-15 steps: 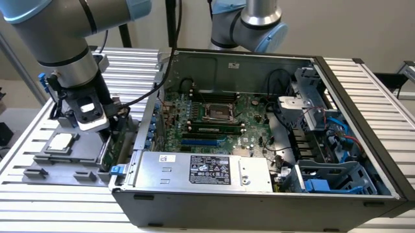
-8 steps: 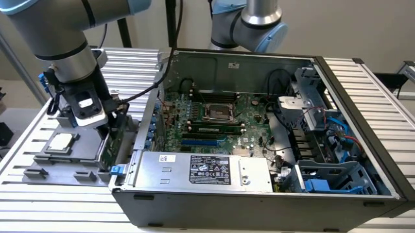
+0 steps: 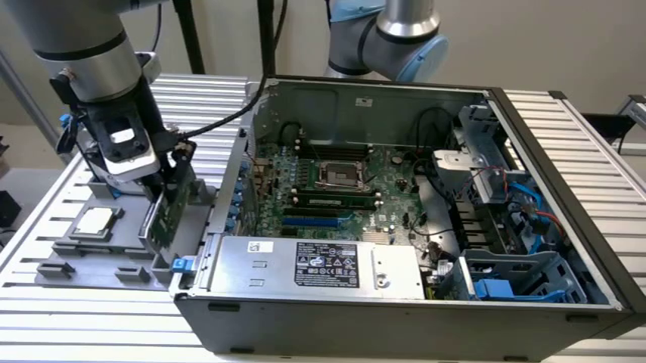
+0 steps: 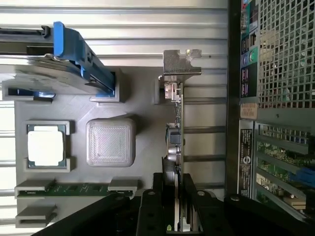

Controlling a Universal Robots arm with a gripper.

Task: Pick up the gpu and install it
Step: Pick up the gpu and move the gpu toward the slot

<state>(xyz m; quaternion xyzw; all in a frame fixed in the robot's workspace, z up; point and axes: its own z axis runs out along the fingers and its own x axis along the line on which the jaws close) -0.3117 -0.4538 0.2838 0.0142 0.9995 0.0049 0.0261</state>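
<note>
Now, gripper [image 3: 159, 184] [image 4: 173, 186]: clamped on the gpu [image 3: 166, 213] [image 4: 176, 130], a finger on each face.
gpu: upright on edge at the grey tray [image 3: 60, 255] [image 4: 147, 123], exterior view's left, just beside the open computer case [image 3: 404, 321].
tray: holds processor chip [image 3: 94, 221] [image 4: 46, 147] and blue-railed hard drive [image 4: 34, 73].
desk [image 3: 91, 325]: carries tray and case.

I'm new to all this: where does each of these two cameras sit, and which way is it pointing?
Exterior view: off the arm, raised in front of the open computer case, looking down into it and at the grey tray on the exterior view's left; the arm and end effector show.
Wrist view: on the wrist, looking down along the end effector at the gpu standing on edge in the tray; black fingers flank it.
Shared: gpu, tray, processor chip, the case's side.
</note>
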